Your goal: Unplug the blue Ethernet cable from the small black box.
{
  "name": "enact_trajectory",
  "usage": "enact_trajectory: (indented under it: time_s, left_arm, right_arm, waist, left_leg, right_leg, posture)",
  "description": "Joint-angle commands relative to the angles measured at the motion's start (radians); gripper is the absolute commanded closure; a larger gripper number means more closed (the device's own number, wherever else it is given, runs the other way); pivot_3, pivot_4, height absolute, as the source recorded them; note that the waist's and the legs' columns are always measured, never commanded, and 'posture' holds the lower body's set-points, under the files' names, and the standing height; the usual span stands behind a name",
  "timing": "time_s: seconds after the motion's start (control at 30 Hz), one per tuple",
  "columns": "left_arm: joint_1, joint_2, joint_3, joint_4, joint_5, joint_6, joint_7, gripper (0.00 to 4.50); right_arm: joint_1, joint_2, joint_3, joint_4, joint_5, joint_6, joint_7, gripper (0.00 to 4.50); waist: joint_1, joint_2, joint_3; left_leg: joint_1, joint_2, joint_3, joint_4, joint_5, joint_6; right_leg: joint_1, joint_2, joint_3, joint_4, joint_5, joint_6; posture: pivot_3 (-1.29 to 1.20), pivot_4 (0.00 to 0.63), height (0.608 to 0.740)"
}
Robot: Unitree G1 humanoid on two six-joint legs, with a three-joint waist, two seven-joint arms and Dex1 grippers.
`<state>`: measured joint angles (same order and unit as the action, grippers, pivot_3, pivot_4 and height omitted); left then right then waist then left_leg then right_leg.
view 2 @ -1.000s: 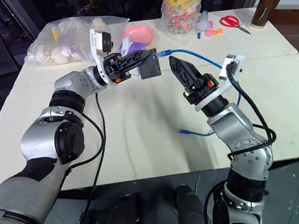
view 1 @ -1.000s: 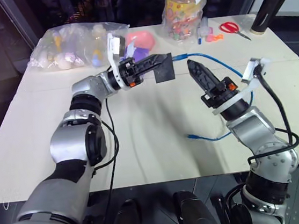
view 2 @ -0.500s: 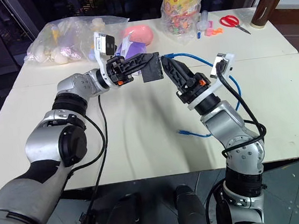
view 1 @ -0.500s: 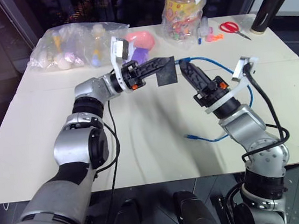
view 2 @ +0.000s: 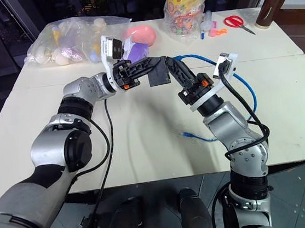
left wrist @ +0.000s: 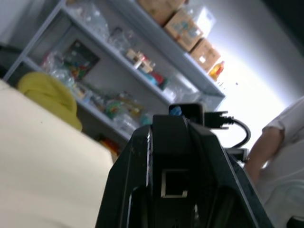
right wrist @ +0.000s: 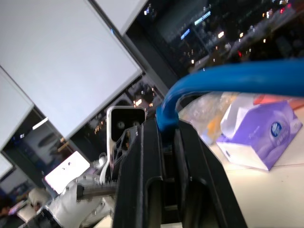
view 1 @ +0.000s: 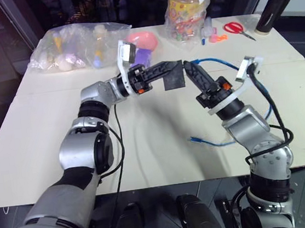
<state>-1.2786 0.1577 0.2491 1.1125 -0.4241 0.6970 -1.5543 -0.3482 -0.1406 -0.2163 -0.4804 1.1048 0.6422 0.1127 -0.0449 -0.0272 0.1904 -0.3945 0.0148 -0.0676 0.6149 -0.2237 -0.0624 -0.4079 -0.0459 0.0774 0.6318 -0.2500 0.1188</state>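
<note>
Right fingers point(right wrist: 142, 190) now pinch blue Ethernet cable point(right wrist: 228, 78) by small black box point(view 1: 173, 76).

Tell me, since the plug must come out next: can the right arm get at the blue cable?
Probably yes: the right tool is already shut on the blue cable beside the black box, which the left tool holds up.

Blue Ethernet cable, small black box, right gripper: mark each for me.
blue Ethernet cable point(view 2: 236, 80): right eye view, on the loop curving past the right wrist.
small black box point(view 1: 173, 78): left eye view, on its dark flat face.
right gripper point(view 1: 187, 66): left eye view, at the fingertips closed on the cable beside the box.
</note>
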Motion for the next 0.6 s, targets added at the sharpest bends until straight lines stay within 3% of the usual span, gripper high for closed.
enact_trajectory:
  time_s: [0.03,0.27,0.43,0.6]
  left_arm:
    - [-0.015,0.003,0.004,-0.031,-0.019,-0.004,0.013,4.00]
    - [-0.012,0.008,0.009,-0.030,-0.016,-0.037,0.047,4.00]
    - [-0.016,0.103,0.065,0.020,-0.023,-0.091,0.138,4.00]
    - [-0.003,0.120,0.074,0.045,-0.017,-0.129,0.206,4.00]
  right_arm:
    - [0.000,-0.006,0.013,-0.020,0.002,-0.013,-0.003,4.48]
    - [0.003,-0.004,0.010,-0.006,0.005,-0.027,-0.017,4.48]
    - [-0.026,-0.098,-0.219,0.113,0.030,-0.116,-0.087,4.48]
    - [-0.039,-0.169,-0.271,0.181,0.037,-0.119,-0.082,4.48]
  waist:
    - [0.000,0.000,0.000]
    - [0.000,0.000,0.000]
    - [0.001,0.000,0.000]
    - [0.001,0.000,0.000]
  left_leg:
    - [0.000,0.000,0.000,0.000,0.000,0.000]
    - [0.000,0.000,0.000,0.000,0.000,0.000]
    - [0.000,0.000,0.000,0.000,0.000,0.000]
    - [0.000,0.000,0.001,-0.002,0.000,0.000]
  right_leg:
    - [0.000,0.000,0.000,0.000,0.000,0.000]
    - [0.000,0.000,0.000,0.000,0.000,0.000]
    - [0.000,0.000,0.000,0.000,0.000,0.000]
    - [-0.001,0.000,0.000,-0.001,0.000,0.000]
  posture:
    - [0.00,0.150,0.739]
    - [0.00,0.150,0.739]
    - [0.00,0.150,0.739]
    - [0.00,0.150,0.739]
